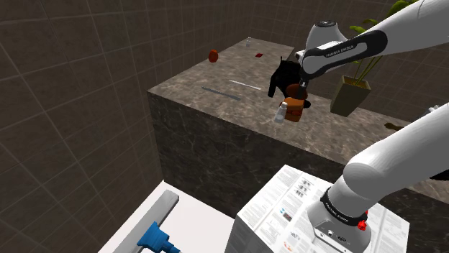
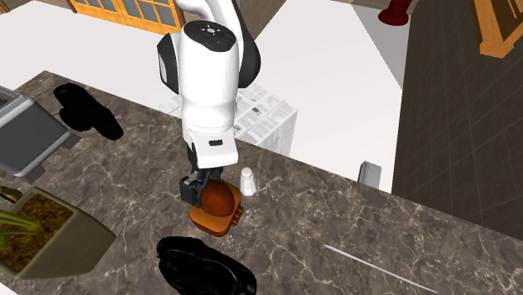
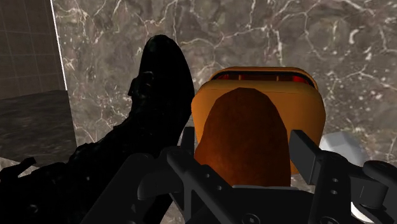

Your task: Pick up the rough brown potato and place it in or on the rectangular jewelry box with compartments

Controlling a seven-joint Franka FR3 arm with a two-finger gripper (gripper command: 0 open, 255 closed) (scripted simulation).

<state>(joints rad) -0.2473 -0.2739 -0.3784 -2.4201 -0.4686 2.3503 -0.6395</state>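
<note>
— Where do we find the potato [image 2: 220, 198]?
— Between the jaws, which touch it on both sides, right over the jewelry box [image 2: 216, 221] on the tabletop [image 2: 352, 209]. We cannot tell whether it rests on the box.
— And around the box?
— In the second exterior view we see a bottle [image 2: 248, 181] just beside it on the far side, a shoe [image 2: 205, 266] on the near side, and a planter [image 2: 84, 247] to the left. A rod [image 2: 377, 266] lies well apart on the right. The stand [image 2: 268, 117] is beyond the tabletop's far edge.
</note>
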